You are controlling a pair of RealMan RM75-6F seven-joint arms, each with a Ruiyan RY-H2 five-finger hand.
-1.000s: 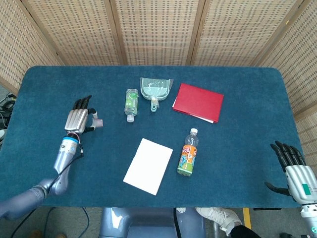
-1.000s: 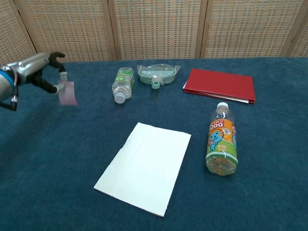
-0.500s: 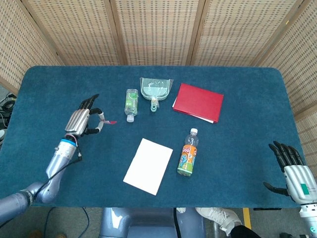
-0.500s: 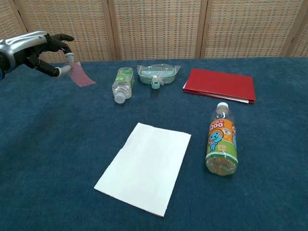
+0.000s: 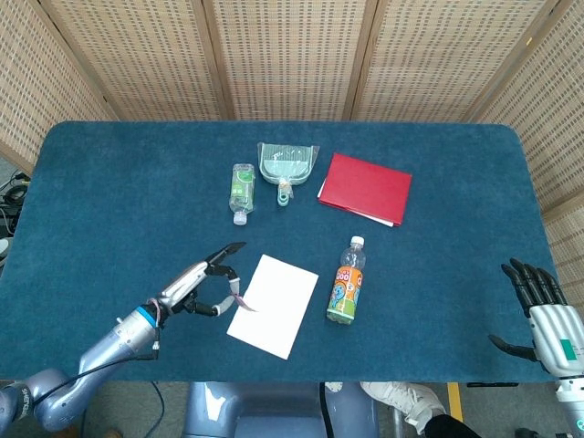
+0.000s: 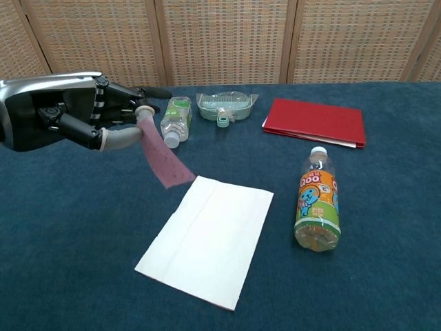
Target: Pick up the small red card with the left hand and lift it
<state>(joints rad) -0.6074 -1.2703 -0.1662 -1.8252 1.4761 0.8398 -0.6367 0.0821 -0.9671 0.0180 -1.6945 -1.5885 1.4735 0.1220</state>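
My left hand (image 6: pixel 76 118) is raised above the table's left side and pinches the small red card (image 6: pixel 163 156) between thumb and a finger. The card hangs down to the right, its lower end by the left edge of the white paper (image 6: pixel 210 238). In the head view the left hand (image 5: pixel 199 285) shows just left of the white paper (image 5: pixel 274 305), and the red card (image 5: pixel 239 295) appears as a thin sliver at its fingertips. My right hand (image 5: pixel 546 319) is held up at the table's far right edge, fingers apart, holding nothing.
A clear bottle (image 5: pixel 241 190) lies beside a small green dustpan (image 5: pixel 286 165) at the back. A red folder (image 5: pixel 365 188) lies right of them. An orange-labelled bottle (image 5: pixel 346 282) lies right of the paper. Wicker screens stand behind the blue table (image 5: pixel 447 255).
My left hand has swung with the card from the far left toward the middle and nearer the cameras, now beside the white paper. The right hand has stayed put.
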